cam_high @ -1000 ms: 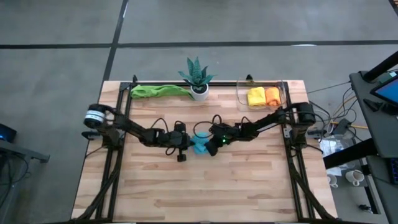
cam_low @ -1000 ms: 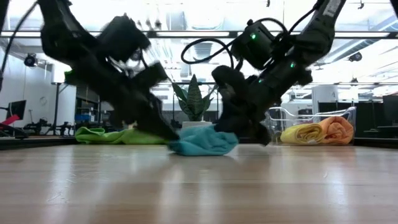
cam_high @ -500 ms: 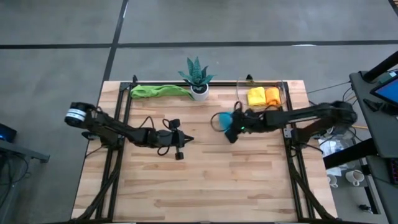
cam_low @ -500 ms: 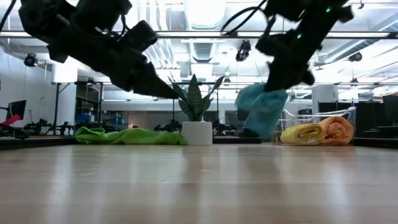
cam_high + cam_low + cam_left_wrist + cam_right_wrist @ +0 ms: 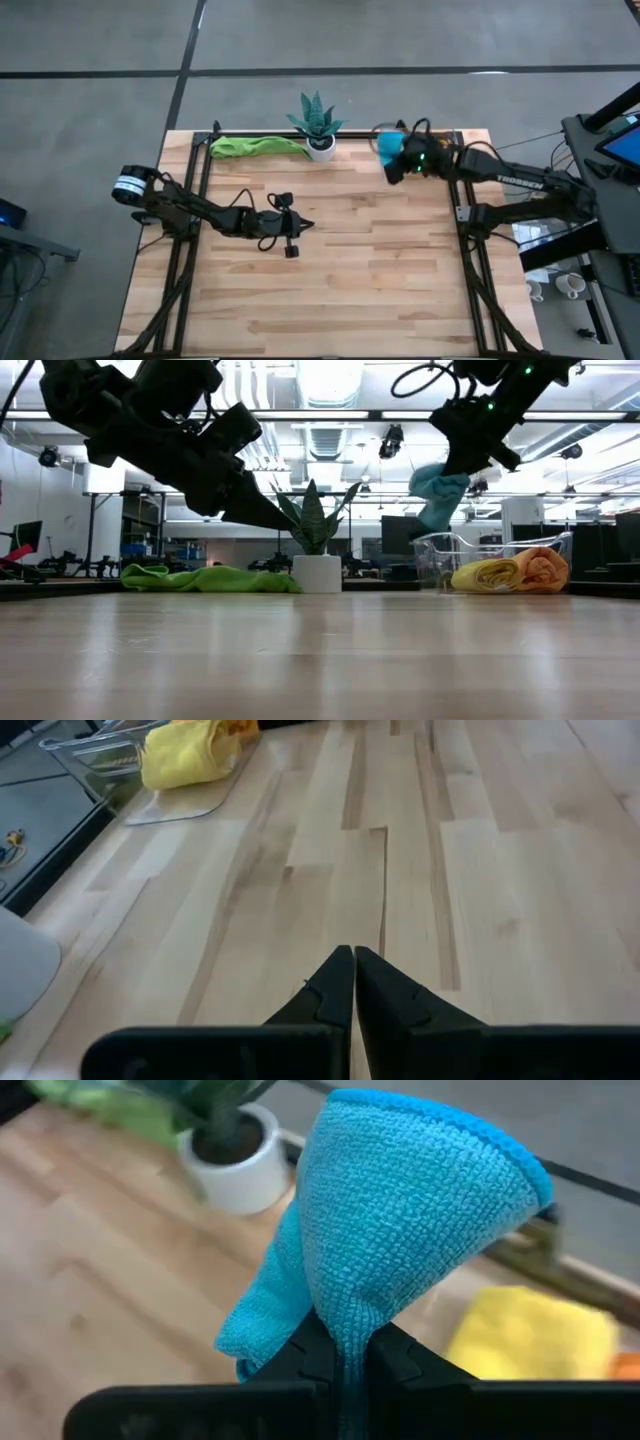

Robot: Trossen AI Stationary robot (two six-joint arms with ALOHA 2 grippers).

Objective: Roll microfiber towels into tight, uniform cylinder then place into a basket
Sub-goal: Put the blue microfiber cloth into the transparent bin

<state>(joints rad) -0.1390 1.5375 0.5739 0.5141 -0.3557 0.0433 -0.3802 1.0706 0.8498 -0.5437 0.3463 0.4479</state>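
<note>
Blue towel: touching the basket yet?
Apart. In the low view the blue towel hangs from the right hand, with its lower end about level with the basket rim.

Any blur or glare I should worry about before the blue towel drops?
Right wrist view: blue towel sharp, plant pot and yellow towel soft. Low view: bright ceiling lights backlight both arms; basket walls barely readable. High view: even, no glare.

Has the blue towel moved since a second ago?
Yes. The right gripper, shut on the blue towel, has carried it from the table's middle up and toward the basket; it now hangs right of the potted plant.
</note>
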